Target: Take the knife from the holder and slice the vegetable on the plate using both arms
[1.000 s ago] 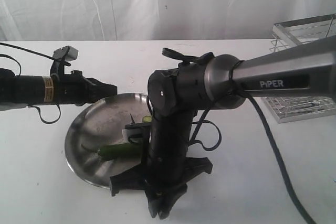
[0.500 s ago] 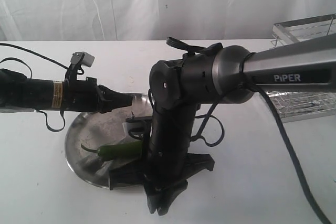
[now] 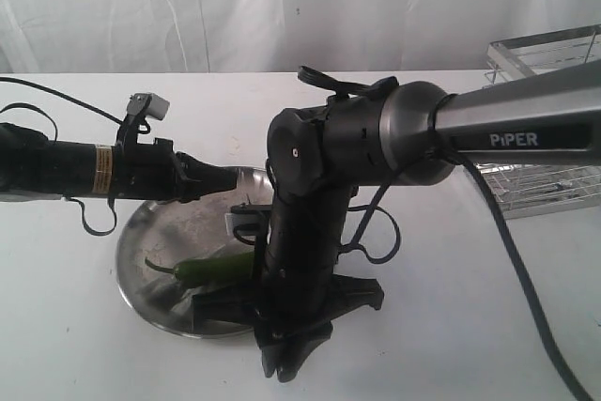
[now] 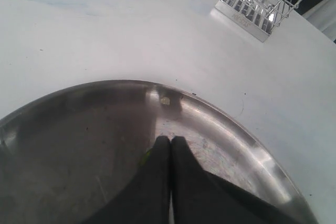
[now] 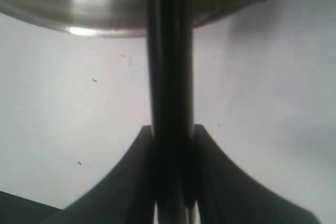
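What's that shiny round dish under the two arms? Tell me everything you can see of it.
The plate is round and shallow with a raised rim, seemingly shiny, scuffed stainless steel catching some light. It sits flat on the white table. A slim green pepper lies in it, on the camera's side. The left gripper, shut, hangs over its far part; the right arm hides its near right edge.

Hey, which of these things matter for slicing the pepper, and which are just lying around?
For the job: knife, right gripper holding it, left gripper, pepper, plate, holder.
Just there: table, white curtain.
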Controlling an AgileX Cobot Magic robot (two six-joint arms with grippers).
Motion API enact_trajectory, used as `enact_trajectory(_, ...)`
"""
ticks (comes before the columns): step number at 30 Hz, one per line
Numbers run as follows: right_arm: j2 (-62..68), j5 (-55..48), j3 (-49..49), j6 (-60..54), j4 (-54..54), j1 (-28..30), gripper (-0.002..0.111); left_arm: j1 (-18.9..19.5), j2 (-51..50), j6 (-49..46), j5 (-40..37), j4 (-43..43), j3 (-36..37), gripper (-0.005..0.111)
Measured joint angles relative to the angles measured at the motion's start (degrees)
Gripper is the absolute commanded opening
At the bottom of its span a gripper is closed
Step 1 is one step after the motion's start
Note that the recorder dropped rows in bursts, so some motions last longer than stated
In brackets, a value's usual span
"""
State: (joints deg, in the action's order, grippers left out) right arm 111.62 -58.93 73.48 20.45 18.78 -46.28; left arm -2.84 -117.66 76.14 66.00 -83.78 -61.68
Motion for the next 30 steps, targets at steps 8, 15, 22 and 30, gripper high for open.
enact_trajectory(8,0.0,-0.5,0.0,0.1,0.0,-1.4,0.000,0.0,0.0,0.0,0.0,0.0,0.0,0.000)
enact_trajectory(15,0.0,-0.4,0.0,0.1,0.1,-1.9,0.000,0.0,0.0,0.0,0.0,0.0,0.0,0.000)
enact_trajectory(22,0.1,-0.4,0.0,0.1,0.6,-1.9,0.000,0.0,0.0,0.0,0.0,0.0,0.0,0.000)
enact_trajectory(30,1.4,1.9,0.0,0.1,1.4,-1.9,0.000,0.0,0.0,0.0,0.0,0.0,0.0,0.000)
